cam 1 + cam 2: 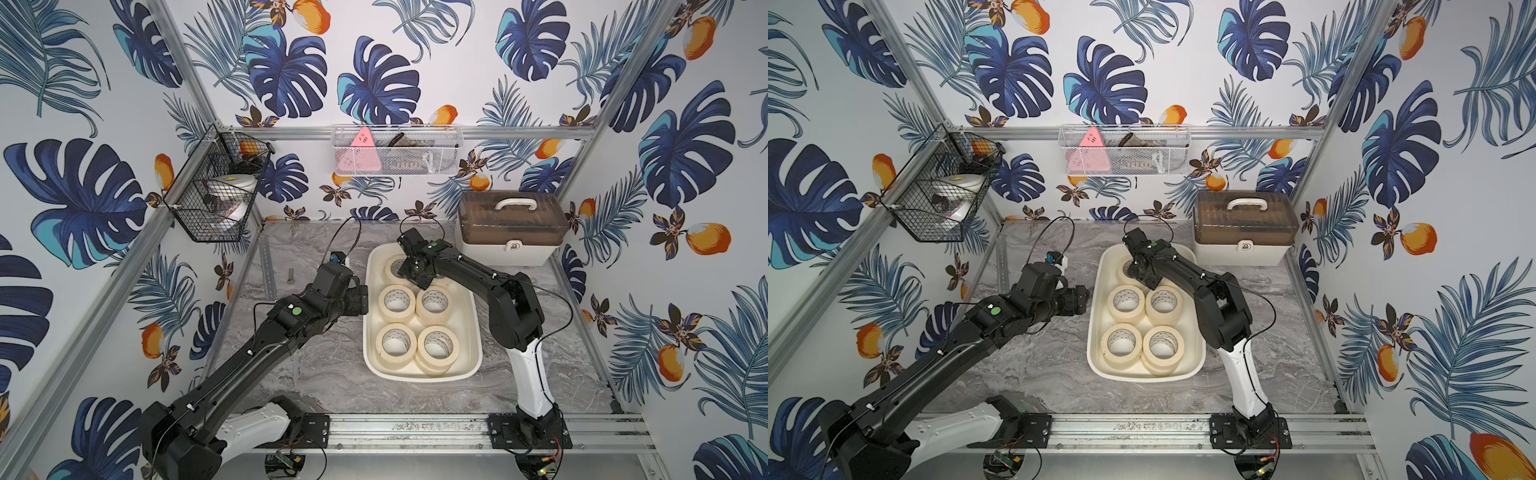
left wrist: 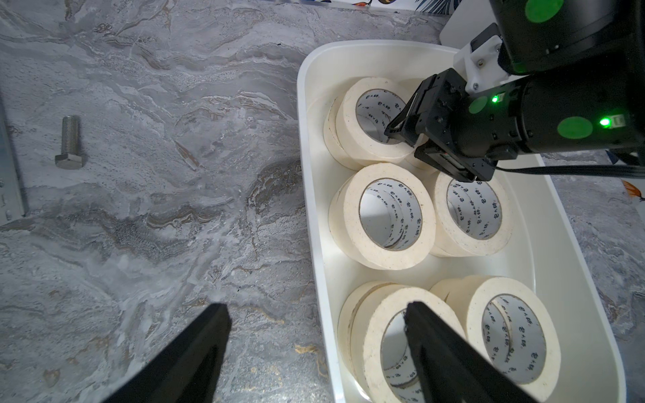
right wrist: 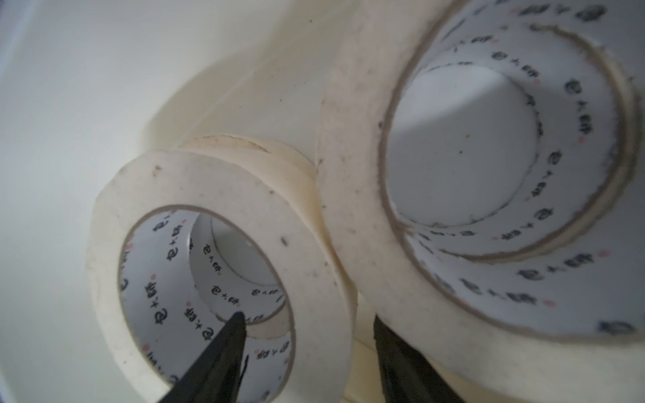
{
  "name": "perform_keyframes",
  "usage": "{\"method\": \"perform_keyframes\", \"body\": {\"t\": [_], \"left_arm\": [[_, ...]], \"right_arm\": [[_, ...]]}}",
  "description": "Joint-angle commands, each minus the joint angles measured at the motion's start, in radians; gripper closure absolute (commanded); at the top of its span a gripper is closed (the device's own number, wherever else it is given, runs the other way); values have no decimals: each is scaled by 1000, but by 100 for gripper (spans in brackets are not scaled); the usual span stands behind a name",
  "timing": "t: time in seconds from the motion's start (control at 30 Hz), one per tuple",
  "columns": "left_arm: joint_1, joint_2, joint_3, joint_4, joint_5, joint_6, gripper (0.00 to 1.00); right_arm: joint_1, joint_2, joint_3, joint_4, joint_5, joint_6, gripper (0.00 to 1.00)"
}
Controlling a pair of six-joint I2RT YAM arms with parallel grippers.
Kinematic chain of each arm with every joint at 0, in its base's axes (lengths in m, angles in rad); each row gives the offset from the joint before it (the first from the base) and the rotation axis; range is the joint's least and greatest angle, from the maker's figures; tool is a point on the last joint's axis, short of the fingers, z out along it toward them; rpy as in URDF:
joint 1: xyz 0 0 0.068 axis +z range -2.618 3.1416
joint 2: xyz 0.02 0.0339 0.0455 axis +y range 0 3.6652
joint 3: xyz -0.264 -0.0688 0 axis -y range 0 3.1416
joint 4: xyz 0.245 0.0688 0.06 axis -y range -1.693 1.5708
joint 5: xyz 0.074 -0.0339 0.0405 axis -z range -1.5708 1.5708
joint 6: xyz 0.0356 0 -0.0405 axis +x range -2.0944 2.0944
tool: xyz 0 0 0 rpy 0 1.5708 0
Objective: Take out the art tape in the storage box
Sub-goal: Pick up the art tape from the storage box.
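While the right claw (image 3: 307, 324) straddles the wall of the far roll (image 3: 244, 185), one finger in its core and one outside, a firm pinch cannot be confirmed. A square squeeze and a straight lift seem best, since the stacked tape rolls (image 1: 397, 303) touch one another inside the white storage box (image 1: 419, 376). The left claw (image 2: 317, 307) hovers wide apart and empty over the box's rim. A loose bolt (image 2: 69, 143) lies on the grey marble tabletop (image 1: 316, 374). A brown-lidded case (image 1: 513, 226) stands behind the box, against leaf-print walls (image 1: 374, 83).

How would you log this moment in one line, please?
right tool: straddling far art tape roll wall, grip unconfirmed | left tool: open, empty | storage box: rolls inside
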State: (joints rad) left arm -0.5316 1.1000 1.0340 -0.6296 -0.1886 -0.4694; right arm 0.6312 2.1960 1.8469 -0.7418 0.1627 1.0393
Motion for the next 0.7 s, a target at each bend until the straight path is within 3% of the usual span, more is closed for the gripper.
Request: {"method": "perform_keyframes", "body": {"t": [0.0,0.3,0.67], "left_arm": [[-1,6,8,-7,-1,18,13],[-1,-6,-6,-7,-2,16,13],[-2,-17,18,-18,18,10,12]], "right_arm": [[-1,8,-3,-2,26,15,43],[-1,-28,-57,61,28,-17,70],[1,-97,-31,39,22,-133,88]]}}
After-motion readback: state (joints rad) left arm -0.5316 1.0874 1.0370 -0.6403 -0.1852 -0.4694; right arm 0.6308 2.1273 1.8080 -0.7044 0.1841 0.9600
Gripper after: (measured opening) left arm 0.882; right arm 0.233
